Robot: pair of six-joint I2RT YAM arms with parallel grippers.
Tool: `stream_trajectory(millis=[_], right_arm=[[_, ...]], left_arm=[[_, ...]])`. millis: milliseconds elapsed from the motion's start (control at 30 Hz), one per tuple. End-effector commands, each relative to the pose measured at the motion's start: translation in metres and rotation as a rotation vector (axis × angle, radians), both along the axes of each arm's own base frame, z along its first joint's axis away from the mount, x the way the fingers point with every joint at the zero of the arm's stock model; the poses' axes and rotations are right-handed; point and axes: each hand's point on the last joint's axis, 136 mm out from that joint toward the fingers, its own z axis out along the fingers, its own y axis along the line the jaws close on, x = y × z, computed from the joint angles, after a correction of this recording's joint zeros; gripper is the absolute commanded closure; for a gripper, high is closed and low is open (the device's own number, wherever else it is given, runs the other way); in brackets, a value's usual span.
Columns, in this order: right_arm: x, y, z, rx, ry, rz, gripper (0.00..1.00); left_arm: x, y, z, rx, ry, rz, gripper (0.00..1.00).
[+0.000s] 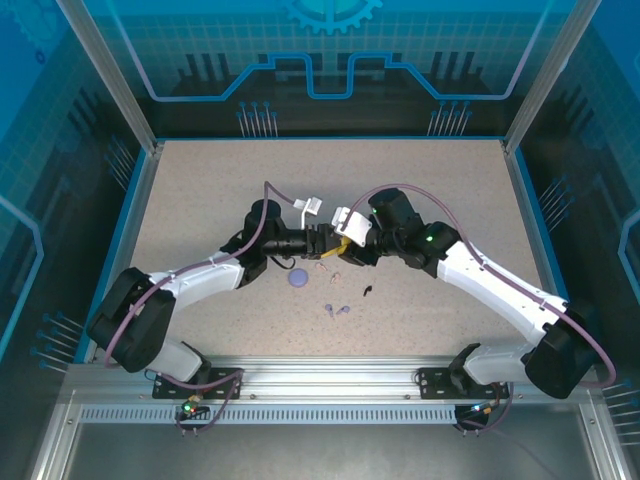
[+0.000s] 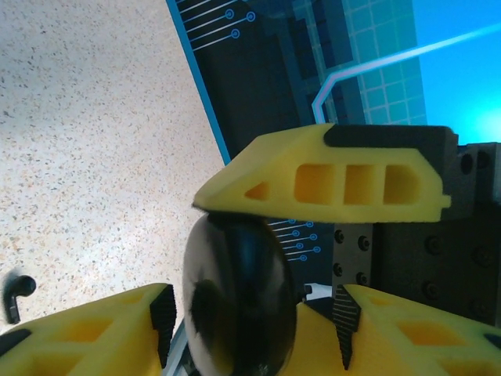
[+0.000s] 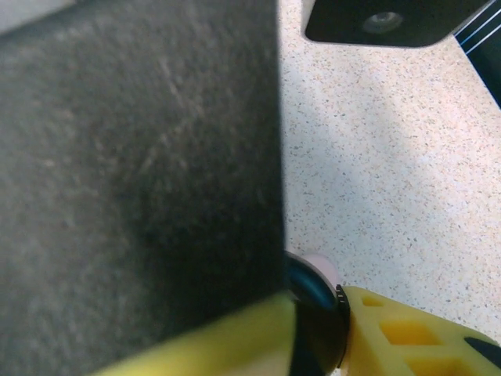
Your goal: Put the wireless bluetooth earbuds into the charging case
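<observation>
In the left wrist view a round black charging case (image 2: 235, 301) stands on edge between my left gripper's (image 2: 250, 317) yellow fingers (image 2: 86, 333), which are closing on it. A yellow finger of the right gripper (image 2: 329, 176) lies across the case's top. From the right wrist the same case (image 3: 317, 317) is pinched at the right gripper (image 3: 317, 329), with a pale pink rounded thing (image 3: 321, 268) behind it. Both grippers (image 1: 322, 241) (image 1: 346, 246) meet mid-table. On the table lie a black earbud (image 1: 368, 292) (image 2: 17, 294), two purple earbuds (image 1: 336, 309) and tiny pale pink ones (image 1: 329, 268).
A round purple case (image 1: 298, 278) lies closed on the speckled table (image 1: 200, 190) just below the left wrist. A blue rim and metal posts (image 1: 118, 90) border the table. A large dark blurred body (image 3: 133, 157) covers the left half of the right wrist view.
</observation>
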Motion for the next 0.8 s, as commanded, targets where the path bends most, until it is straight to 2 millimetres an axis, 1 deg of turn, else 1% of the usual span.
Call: stream_trajectory(millis=[0, 167, 367, 500, 567, 633, 733, 767], right_arm=[[-0.001, 0.01, 0.011, 0.016, -0.015, 0.024, 0.52], [0.001, 0.009, 0.009, -0.003, -0.005, 0.022, 0.52], [0.004, 0.008, 0.003, -0.025, 0.013, 0.015, 0.51], [0.005, 0.007, 0.004, -0.013, 0.045, 0.008, 0.47], [0.002, 0.005, 0.009, 0.01, 0.063, 0.008, 0.39], [-0.001, 0.004, 0.016, 0.042, 0.07, 0.01, 0.28], [-0.009, -0.001, 0.031, 0.119, 0.075, 0.013, 0.07], [-0.013, -0.003, 0.036, 0.142, 0.077, 0.018, 0.02]], left_arm=[[-0.005, -0.009, 0.003, 0.009, -0.031, -0.054, 0.47], [-0.009, -0.009, 0.005, 0.016, -0.041, -0.066, 0.56], [-0.012, -0.006, 0.005, 0.033, -0.061, -0.069, 0.64], [-0.014, -0.004, 0.011, 0.03, -0.099, -0.069, 0.72], [-0.014, -0.003, 0.014, 0.031, -0.123, -0.061, 0.75], [-0.015, 0.0, 0.018, 0.032, -0.155, -0.05, 0.75], [-0.014, 0.004, 0.023, 0.041, -0.215, -0.023, 0.76], [-0.014, 0.006, 0.024, 0.046, -0.232, -0.015, 0.77]])
